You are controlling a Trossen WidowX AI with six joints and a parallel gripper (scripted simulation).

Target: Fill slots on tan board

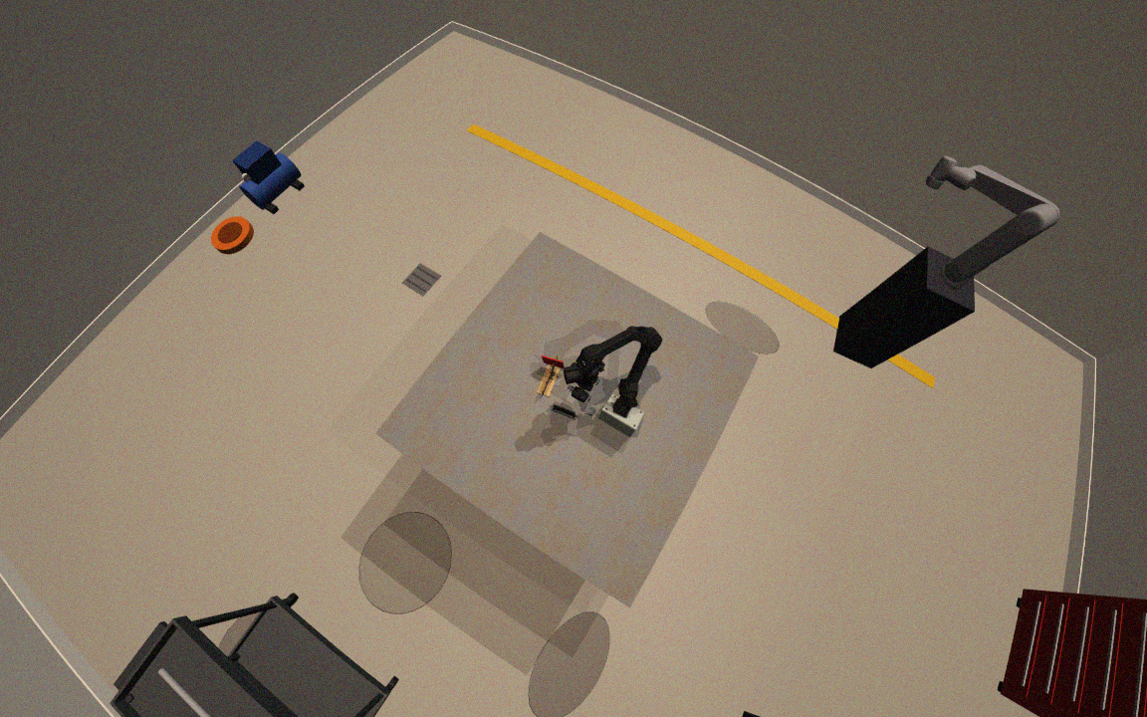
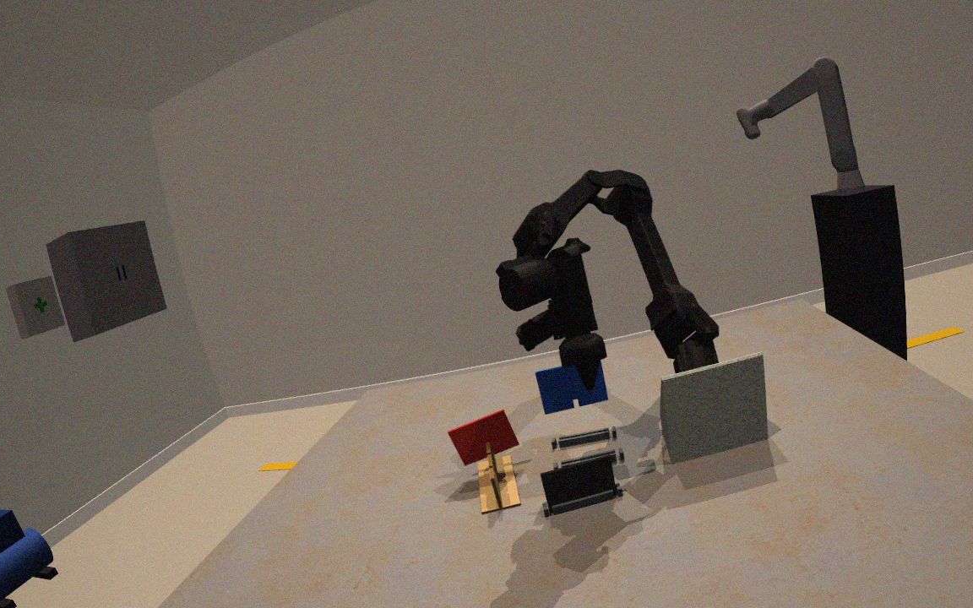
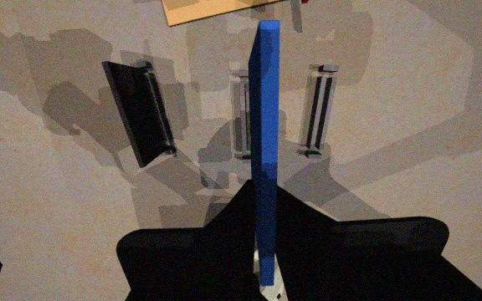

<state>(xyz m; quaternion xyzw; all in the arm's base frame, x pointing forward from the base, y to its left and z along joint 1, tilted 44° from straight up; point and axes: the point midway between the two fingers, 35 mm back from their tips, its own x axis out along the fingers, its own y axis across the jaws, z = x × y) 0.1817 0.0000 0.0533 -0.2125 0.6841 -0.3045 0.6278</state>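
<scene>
My gripper (image 2: 588, 382) (image 3: 257, 186) is shut on the blue board (image 2: 552, 390) (image 3: 269, 92) and holds it upright above the holders, its notch facing down. The red board (image 2: 483, 436) (image 1: 551, 360) stands crosswise on the far end of the standing tan board (image 2: 495, 484). The tan board's other slots are too small to make out. The black board (image 2: 579, 485) (image 3: 134, 113) stands, leaning a little, in its holder (image 2: 584, 505). The middle holder (image 3: 241, 117) and the right-hand holder (image 3: 318, 110) in the wrist view hold no board.
A grey-green box-like block (image 2: 715, 408) stands by the arm's base, right of the holders in the exterior view. The tan base (image 3: 199, 12) shows at the top edge of the wrist view. A second, grey arm (image 1: 1006, 240) (image 2: 838, 113) stands on a black pedestal beyond the table.
</scene>
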